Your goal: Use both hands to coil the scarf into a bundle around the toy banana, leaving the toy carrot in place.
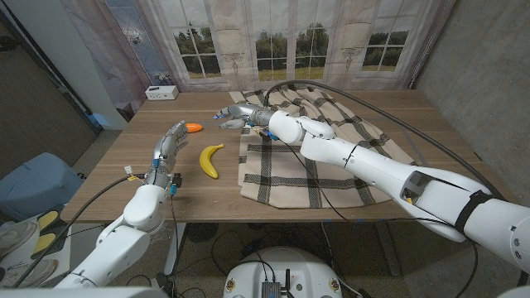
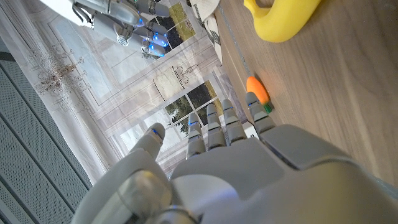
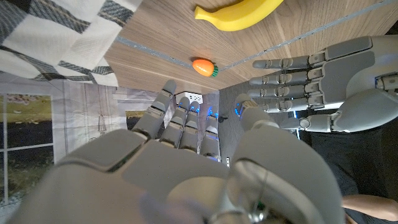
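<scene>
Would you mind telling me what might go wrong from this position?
The left hand stands close beside the toy carrot, so a sweep toward the toy banana could nudge it. The right hand hovers open near the scarf's far corner; dragging cloth leftward might also catch the carrot.

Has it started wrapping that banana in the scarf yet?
Not yet. The scarf lies spread flat beside the toy banana. Both hands are open: the right hand hovers near the scarf's far corner, the left hand waits beside the banana. The toy carrot sits untouched. All the coiling remains.
</scene>
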Controlling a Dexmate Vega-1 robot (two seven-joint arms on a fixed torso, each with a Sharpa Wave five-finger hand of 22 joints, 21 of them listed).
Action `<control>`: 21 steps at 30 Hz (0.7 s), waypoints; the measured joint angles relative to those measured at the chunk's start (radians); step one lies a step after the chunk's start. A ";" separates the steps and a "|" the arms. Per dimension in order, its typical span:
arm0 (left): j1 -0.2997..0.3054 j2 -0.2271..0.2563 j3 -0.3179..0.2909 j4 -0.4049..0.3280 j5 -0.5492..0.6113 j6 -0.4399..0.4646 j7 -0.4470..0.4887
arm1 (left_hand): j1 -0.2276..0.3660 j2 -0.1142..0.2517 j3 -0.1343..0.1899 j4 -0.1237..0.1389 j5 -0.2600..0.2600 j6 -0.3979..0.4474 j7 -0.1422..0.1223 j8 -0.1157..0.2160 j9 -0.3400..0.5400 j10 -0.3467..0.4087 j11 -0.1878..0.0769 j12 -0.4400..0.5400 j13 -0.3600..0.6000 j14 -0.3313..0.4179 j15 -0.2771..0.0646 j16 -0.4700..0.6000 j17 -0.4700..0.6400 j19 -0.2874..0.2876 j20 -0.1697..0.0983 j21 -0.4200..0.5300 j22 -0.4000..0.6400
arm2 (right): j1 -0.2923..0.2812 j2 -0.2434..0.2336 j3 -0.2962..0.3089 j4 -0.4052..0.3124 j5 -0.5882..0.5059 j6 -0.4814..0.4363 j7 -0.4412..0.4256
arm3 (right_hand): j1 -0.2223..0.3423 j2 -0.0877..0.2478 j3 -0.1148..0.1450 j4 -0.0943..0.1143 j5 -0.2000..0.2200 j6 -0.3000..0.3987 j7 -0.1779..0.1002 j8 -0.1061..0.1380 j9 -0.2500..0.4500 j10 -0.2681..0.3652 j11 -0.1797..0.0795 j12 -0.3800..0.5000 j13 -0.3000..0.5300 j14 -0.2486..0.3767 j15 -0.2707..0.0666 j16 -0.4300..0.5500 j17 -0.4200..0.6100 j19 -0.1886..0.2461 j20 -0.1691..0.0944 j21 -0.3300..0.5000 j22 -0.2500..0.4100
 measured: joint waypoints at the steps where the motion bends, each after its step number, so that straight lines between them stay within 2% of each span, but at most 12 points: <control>1: 0.000 0.000 0.000 0.000 0.001 -0.002 0.000 | 0.000 0.000 -0.001 0.001 0.000 0.000 0.000 0.000 0.000 0.000 0.000 0.000 0.000 0.000 0.000 0.000 0.000 0.000 0.000 0.000 0.000 | 0.003 0.003 -0.003 0.004 0.000 0.000 0.000 | 0.000 0.000 0.000 0.000 0.000 0.001 -0.001 0.000 0.000 0.000 0.000 0.000 0.000 0.000 0.000 0.000 0.000 0.000 0.000 0.000 0.000; 3: 0.006 -0.003 -0.002 0.000 0.001 -0.005 0.000 | 0.000 0.000 -0.001 0.001 0.000 0.000 0.000 0.000 0.000 0.000 0.000 0.000 0.000 0.000 0.000 -0.001 0.000 0.000 0.000 0.000 0.000 | 0.011 0.014 -0.011 0.021 -0.040 0.035 0.008 | 0.000 0.000 0.000 0.000 0.000 0.006 -0.005 0.000 0.000 0.000 0.000 0.000 0.000 0.000 0.000 0.000 0.000 0.000 0.000 0.000 0.000; 21: 0.037 -0.012 -0.016 -0.005 0.002 -0.025 -0.002 | -0.009 0.001 0.003 0.005 0.000 0.000 0.000 -0.004 0.000 0.009 0.002 -0.008 0.000 0.013 0.002 -0.001 0.000 0.000 0.000 -0.008 0.000 | 0.076 0.102 -0.075 0.156 -0.112 0.141 0.044 | 0.008 0.000 -0.004 0.004 -0.004 0.027 -0.001 0.000 0.000 0.009 -0.001 0.000 0.005 0.000 0.000 0.000 0.005 0.006 -0.006 0.000 0.000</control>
